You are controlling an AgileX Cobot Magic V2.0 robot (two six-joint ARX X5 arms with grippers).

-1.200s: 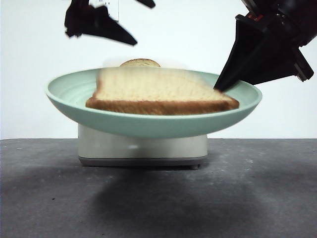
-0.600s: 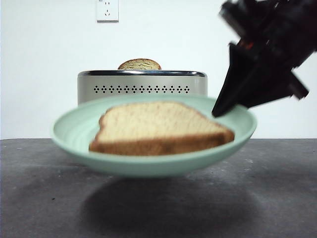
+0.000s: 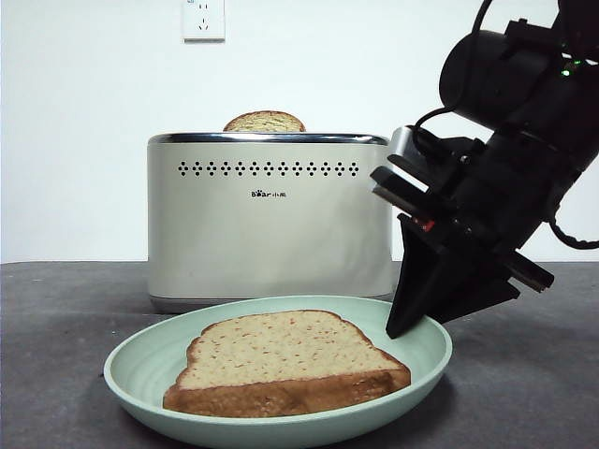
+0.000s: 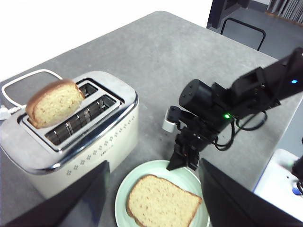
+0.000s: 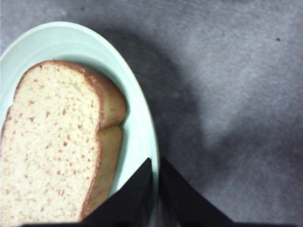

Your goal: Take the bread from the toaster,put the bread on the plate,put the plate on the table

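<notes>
Lowered since the earlier frame, the plate (image 3: 131, 374) sits on the table (image 3: 56, 309) at lower centre, bread (image 3: 285, 365) on it, the right gripper (image 3: 412, 323) pinching its rim, the left gripper (image 4: 151, 198) spread.

Behind the desk's far edge we see a plain white wall (image 3: 94, 140), evenly lit, with a white power socket (image 3: 203, 19) set high on it. Past the desk's corner, in the left wrist view, we make out a grey floor (image 4: 279, 33), a black chair frame (image 4: 244, 30) and a white unit (image 4: 279, 182).
</notes>
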